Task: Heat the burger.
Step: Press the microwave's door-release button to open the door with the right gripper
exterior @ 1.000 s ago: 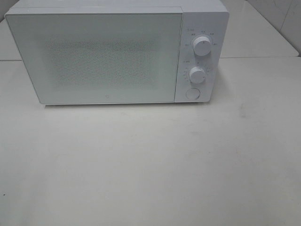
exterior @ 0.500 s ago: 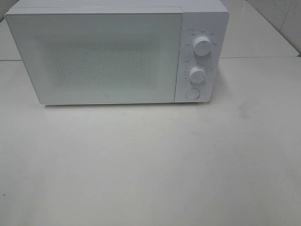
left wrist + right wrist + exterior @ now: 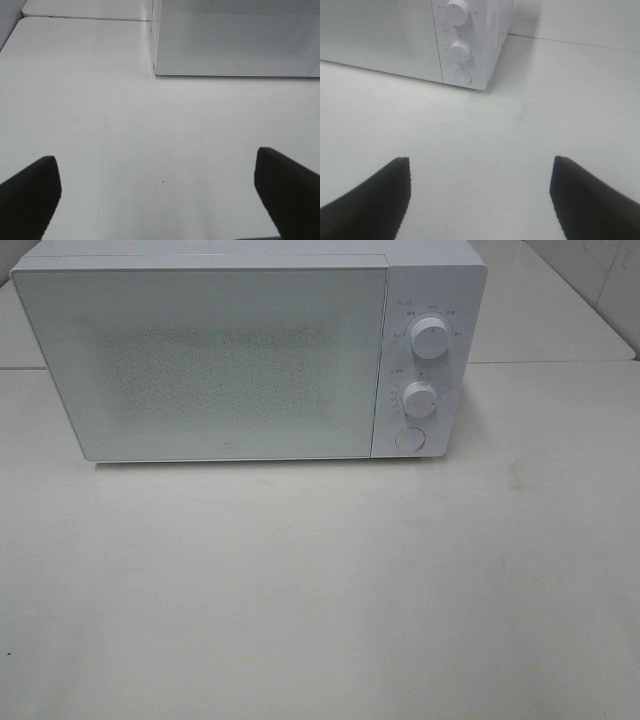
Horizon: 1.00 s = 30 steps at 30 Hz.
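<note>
White microwave (image 3: 230, 360) at the back of a pale table (image 3: 320, 590), taken here as the landmark. Door (image 3: 210, 360) shut, its speckled window showing nothing of the inside. Control panel on the microwave's right side: upper dial (image 3: 429, 338), lower dial (image 3: 419, 399) beneath it, round button (image 3: 409, 438) at the bottom.

The burger: cannot tell where it is (no view shows it, and the door panel is not see-through).

Left gripper (image 3: 156, 162): in front of the microwave's door-side corner, well apart from it, above bare tabletop. Dark fingers (image 3: 30, 195) spread wide, nothing between them.

Right gripper (image 3: 481, 164): in front of the microwave's control-panel end, also well apart from it. Ribbed dark fingers (image 3: 375, 200) spread wide, only table surface between them.

Neither gripper appears in the high view. A faint smudge on the table lies in front of the microwave, off its right corner.
</note>
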Each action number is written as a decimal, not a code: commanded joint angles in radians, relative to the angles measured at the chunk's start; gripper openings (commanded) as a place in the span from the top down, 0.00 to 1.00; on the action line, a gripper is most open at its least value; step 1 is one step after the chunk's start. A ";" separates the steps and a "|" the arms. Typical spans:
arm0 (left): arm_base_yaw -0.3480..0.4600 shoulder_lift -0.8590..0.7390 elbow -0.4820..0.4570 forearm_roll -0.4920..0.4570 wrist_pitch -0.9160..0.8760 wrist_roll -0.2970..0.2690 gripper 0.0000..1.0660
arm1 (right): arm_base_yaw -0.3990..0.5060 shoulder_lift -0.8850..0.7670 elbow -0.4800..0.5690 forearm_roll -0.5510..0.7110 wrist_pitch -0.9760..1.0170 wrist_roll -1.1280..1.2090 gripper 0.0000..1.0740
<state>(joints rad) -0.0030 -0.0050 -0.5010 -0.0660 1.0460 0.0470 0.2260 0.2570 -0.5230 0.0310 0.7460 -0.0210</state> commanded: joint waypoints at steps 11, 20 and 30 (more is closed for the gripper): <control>0.005 -0.020 0.004 -0.005 -0.009 0.000 0.08 | -0.004 0.334 0.060 -0.002 -0.465 0.007 0.30; 0.005 -0.020 0.004 -0.005 -0.009 0.000 0.08 | -0.004 0.573 0.060 0.000 -0.697 0.008 0.30; 0.005 -0.020 0.004 -0.005 -0.009 0.000 0.08 | -0.003 0.759 0.125 0.007 -1.058 0.008 0.30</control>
<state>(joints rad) -0.0030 -0.0050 -0.5010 -0.0660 1.0460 0.0470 0.2260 1.0130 -0.4010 0.0390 -0.2700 -0.0210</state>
